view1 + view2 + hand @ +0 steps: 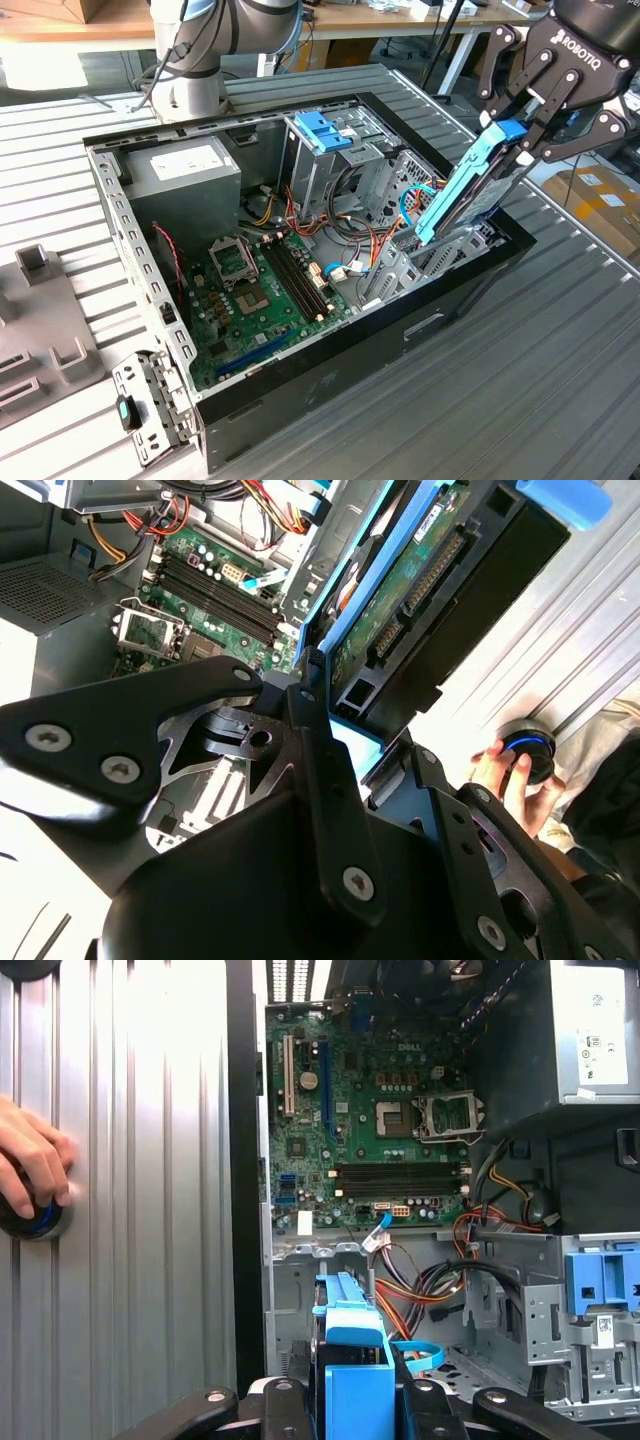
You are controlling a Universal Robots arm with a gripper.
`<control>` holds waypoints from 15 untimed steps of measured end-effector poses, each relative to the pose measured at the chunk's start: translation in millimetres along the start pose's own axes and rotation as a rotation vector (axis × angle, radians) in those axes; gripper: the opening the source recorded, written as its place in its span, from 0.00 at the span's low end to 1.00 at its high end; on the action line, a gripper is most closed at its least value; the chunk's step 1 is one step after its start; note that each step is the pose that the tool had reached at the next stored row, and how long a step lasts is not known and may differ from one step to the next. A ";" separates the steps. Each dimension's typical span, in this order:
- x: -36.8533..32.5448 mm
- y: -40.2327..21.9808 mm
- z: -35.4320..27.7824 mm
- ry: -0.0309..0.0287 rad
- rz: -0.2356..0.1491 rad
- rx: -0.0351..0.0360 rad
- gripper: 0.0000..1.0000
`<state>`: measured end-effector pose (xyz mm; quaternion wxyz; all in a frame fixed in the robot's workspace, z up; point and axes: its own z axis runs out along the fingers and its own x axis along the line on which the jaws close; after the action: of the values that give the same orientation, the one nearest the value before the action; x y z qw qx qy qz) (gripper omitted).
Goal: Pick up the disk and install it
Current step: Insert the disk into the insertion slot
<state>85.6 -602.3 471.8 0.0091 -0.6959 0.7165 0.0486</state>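
End effector: the end effector (522, 128) is pinching the disk's blue upper end.
Disk: the disk (462, 192) is hanging nearly upright, its lower end dipping into the computer case (300, 385) at three o'clock (exterior view).
Risk: lowered out of line, it would be risking a jam on the bay's edge, or crushing the cables (374, 252) near it.

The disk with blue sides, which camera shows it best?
The exterior view: the disk shows along its whole length, nearly upright in the claw at the computer case. In the second wrist view the disk shows its green circuit board close up; in the first wrist view, its blue end.
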 end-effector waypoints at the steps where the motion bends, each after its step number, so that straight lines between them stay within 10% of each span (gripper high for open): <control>1: -0.1 0.1 0.1 0.0001 0.000 0.0000 0.37; 15: -1.3 1.5 2.3 0.0000 0.000 0.0000 0.37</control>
<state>84.0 -600.8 469.7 0.0091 -0.6959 0.7165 0.0486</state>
